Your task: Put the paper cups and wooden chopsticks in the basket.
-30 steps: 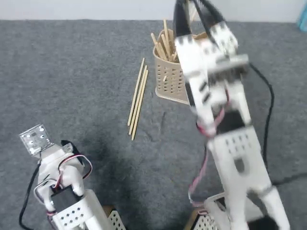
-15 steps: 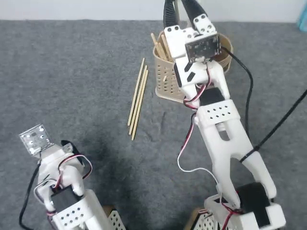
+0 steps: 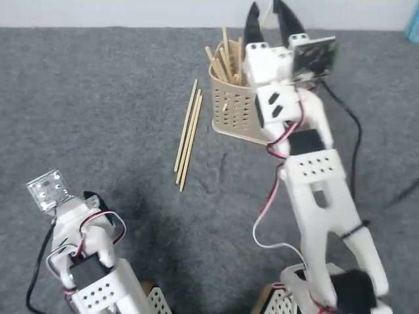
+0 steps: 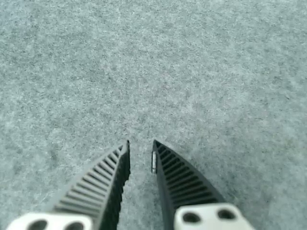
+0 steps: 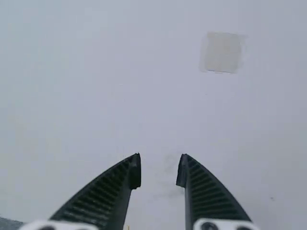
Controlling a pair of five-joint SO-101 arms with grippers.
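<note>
A tan slotted basket [image 3: 232,108] stands at the far middle of the grey carpet, with several wooden chopsticks [image 3: 224,55] sticking up out of it. Three more chopsticks [image 3: 188,133] lie loose on the carpet just left of it. My right arm stretches over the basket's right side. Its gripper [image 3: 266,6] is past the basket's far rim, open and holding nothing. In the right wrist view the gripper [image 5: 159,157] faces a white wall. My left arm [image 3: 85,248] sits at the near left. Its gripper [image 4: 140,142] hangs over bare carpet with the fingers narrowly apart and nothing between them.
A white wall [image 3: 131,12] borders the far edge of the carpet, and a teal object [image 3: 414,26] shows at the far right corner. A black cable [image 3: 353,131] trails beside the right arm. Open carpet lies between the loose chopsticks and the left arm.
The right arm has shifted a little to the right above the basket, with its gripper still raised. The left arm and the loose chopsticks have not moved.
</note>
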